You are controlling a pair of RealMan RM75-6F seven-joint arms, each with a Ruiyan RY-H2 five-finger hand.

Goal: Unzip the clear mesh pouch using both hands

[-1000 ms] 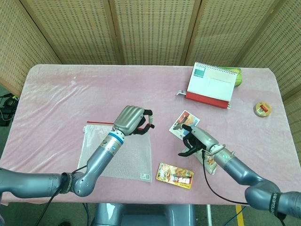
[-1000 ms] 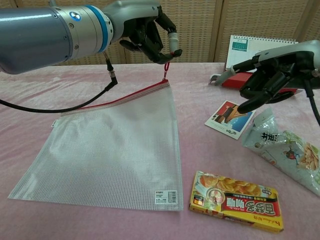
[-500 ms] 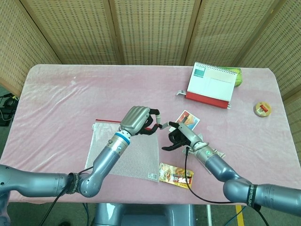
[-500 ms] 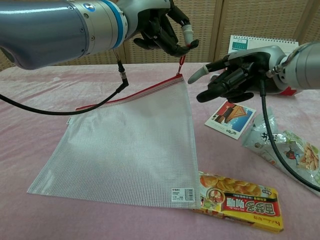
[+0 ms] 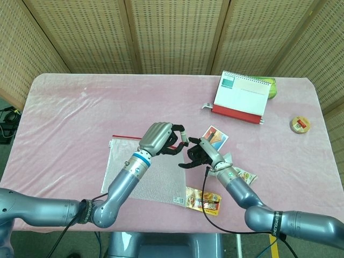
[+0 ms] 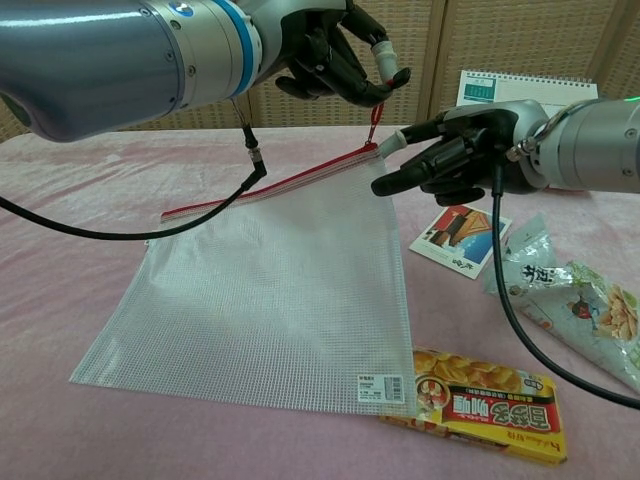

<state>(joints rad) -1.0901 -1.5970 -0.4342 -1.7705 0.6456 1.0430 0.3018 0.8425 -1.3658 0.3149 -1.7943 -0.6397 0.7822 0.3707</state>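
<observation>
Mesh pouch (image 6: 270,290) hangs by its zipper pull from left hand (image 6: 335,55), right hand (image 6: 450,155) beside.

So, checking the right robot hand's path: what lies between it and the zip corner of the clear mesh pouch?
Nothing: in the chest view, the right robot hand reaches the clear mesh pouch's zip corner with no object between.

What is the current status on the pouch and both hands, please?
Left hand pinches the red zipper pull, lifting the mesh pouch corner. Right hand at that corner, grip unclear. Snack box partly under the pouch.
</observation>
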